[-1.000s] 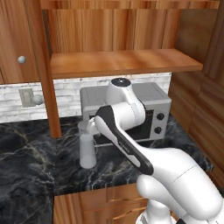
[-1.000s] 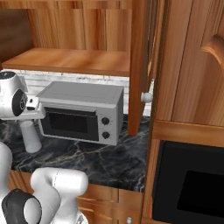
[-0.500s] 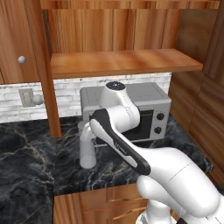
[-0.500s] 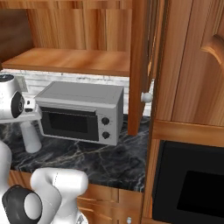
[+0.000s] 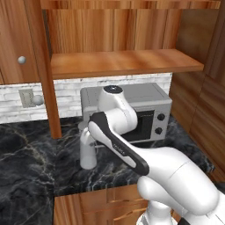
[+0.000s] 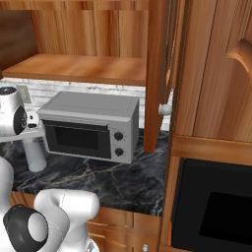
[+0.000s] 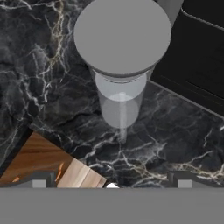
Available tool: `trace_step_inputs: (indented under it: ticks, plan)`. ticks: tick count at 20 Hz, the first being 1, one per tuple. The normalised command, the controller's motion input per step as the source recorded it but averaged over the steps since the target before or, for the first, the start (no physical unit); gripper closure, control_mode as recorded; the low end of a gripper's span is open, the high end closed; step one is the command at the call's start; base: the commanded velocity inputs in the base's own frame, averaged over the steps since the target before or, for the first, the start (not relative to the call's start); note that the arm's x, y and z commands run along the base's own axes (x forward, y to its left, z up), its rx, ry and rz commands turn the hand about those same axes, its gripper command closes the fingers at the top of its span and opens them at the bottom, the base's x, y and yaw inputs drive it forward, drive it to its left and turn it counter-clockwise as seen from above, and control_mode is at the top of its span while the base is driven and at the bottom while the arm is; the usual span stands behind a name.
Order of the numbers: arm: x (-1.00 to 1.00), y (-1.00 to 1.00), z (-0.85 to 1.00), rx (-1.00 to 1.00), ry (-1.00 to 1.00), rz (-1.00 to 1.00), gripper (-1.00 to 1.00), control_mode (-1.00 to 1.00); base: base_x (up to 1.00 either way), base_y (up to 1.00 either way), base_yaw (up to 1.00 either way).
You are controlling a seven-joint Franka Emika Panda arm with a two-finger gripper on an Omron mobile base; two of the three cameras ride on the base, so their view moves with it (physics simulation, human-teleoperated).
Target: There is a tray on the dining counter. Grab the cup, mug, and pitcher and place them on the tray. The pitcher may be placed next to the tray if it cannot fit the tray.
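The tall pale grey cylindrical pitcher [image 5: 88, 149] stands upright on the black, pale-veined marble counter [image 5: 26, 176], a little back from its front edge and just off the left front corner of the grey box-shaped microwave oven [image 5: 145, 110]; from the right base view it sits near the left end of the counter, beside the oven's dark door. The gripper [image 7: 112, 181] hangs above it looking almost straight down on the flat round top, its two dark finger tips set wide apart at the bottom of the hand view with nothing between them. The step in hand looks to be the approach for grasping the pitcher. To do it well, the hand should probably be centred so that the body falls midway between the fingers, then lowered until the pads bracket the narrowed neck or upper body, since closing too high could slip off the rim and a skewed descent could tip the tall vessel. The oven's corner lies close on one side, so the finger on that side has little room and the jaws are better turned so neither meets it. Behind runs a white brick backsplash [image 5: 66, 94] with a wall socket [image 5: 26, 97], a wooden post [image 5: 44, 66] rises left of the pitcher, and a wooden shelf [image 5: 127, 61] overhangs the oven, limiting how high a lift can go.
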Motion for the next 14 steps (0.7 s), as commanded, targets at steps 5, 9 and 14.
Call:
trace_step_inputs:
  ticks: [5, 9, 14]
  plan:
    - [0.02, 0.05, -0.15, 0.0, 0.0, 0.03, -1.0, -1.0, 0.0, 0.0, 0.0]
    - [0.09, 0.03, -0.09, 0.0, 0.0, 0.0, -1.0, -1.0, 0.0, 0.0, 0.0]
    - [0.13, 0.0, -0.01, 0.0, 0.0, 0.0, -1.0, -1.0, 0.0, 0.0, 0.0]
